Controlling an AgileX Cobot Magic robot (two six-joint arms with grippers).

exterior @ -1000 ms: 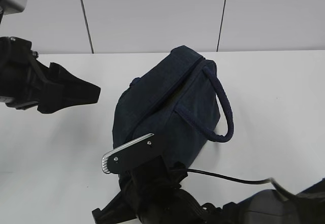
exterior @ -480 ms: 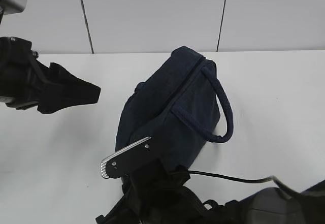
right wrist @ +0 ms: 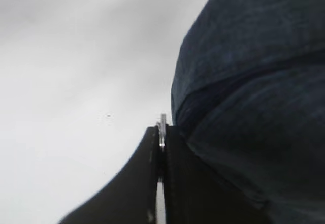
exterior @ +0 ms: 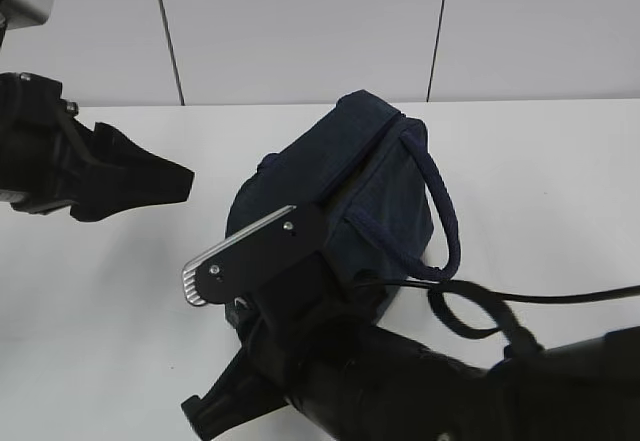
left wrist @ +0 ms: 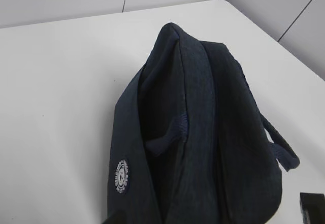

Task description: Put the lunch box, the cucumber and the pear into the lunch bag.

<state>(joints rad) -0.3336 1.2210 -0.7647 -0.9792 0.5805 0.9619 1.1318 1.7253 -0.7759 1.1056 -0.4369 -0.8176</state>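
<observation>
Right gripper (right wrist: 161, 132) shut at the edge of the lunch bag (exterior: 345, 201).
Fingers clamped narrow; left gripper (exterior: 150, 181) hangs apart, finger state unclear.

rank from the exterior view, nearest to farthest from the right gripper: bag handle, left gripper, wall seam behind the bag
1. Bag handle, right of the right gripper, on the bag.
2. Left gripper, upper left.
3. Wall seam, top, behind the table.
</observation>
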